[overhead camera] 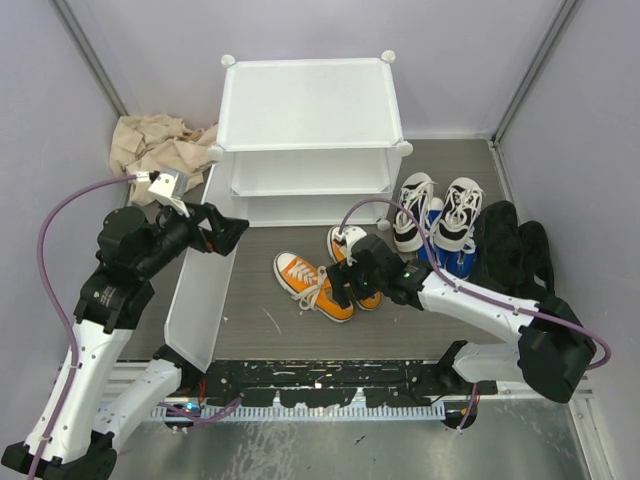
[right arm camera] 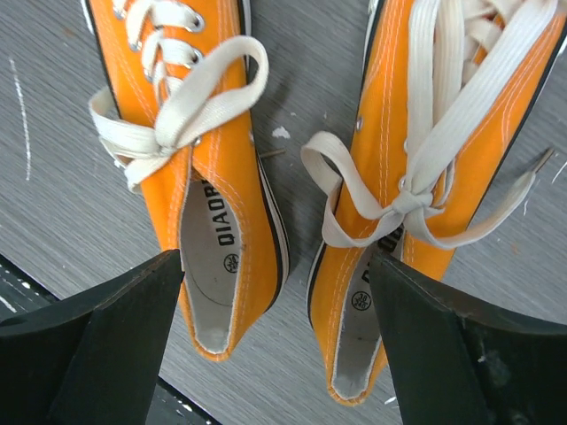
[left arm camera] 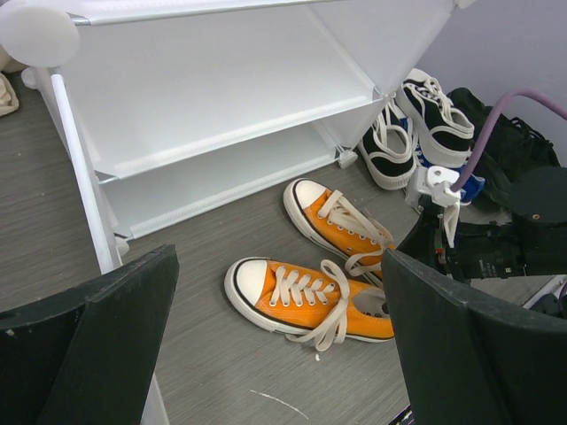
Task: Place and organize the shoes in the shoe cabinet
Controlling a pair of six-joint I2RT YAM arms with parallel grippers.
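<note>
The left gripper (overhead camera: pixel 226 232) hangs at the top edge of the open door (overhead camera: pixel 195 290), its fingers wide. The shoe cabinet (overhead camera: pixel 310 105) stands far, in the middle; all shoes lie outside it on the floor. The right gripper (overhead camera: pixel 350 283), fingers wide, is over the heels of the orange pair (overhead camera: pixel 312 288). More to the right lie the white pair (overhead camera: pixel 437 212), the blue shoes (overhead camera: pixel 461 263) and the black shoes (overhead camera: pixel 512 250).

I count two orange shoes (overhead camera: pixel 313 287), two white shoes (overhead camera: pixel 413 205) and two blue shoes (overhead camera: pixel 460 262). The black shoes (overhead camera: pixel 510 250) merge into one dark heap from up here, perhaps a pair. One cabinet (overhead camera: pixel 310 105), one paper wad (overhead camera: pixel 155 140), two arms (overhead camera: pixel 110 290).
</note>
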